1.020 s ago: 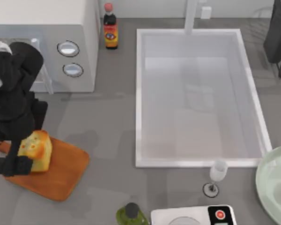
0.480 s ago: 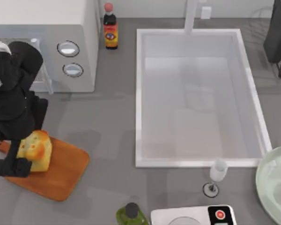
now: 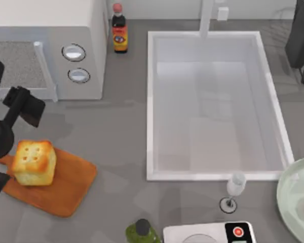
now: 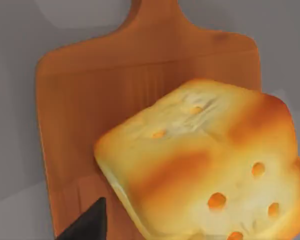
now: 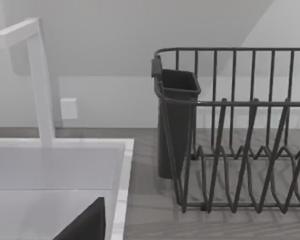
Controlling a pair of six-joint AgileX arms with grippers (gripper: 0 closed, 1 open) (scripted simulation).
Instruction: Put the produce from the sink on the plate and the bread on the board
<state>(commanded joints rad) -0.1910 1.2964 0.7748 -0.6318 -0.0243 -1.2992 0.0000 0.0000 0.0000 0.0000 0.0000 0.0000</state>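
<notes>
top view has the bread (image 3: 35,162) sitting on the board (image 3: 66,188), the left gripper (image 3: 10,139) spread open around it, holding nothing. likely soft and light; best pinched gently across its flat sides.

Board (image 4: 90,100) matt grained wood; bread (image 4: 205,165) toasted, porous crust; sink (image 3: 152,101) smooth glossy white.
</notes>
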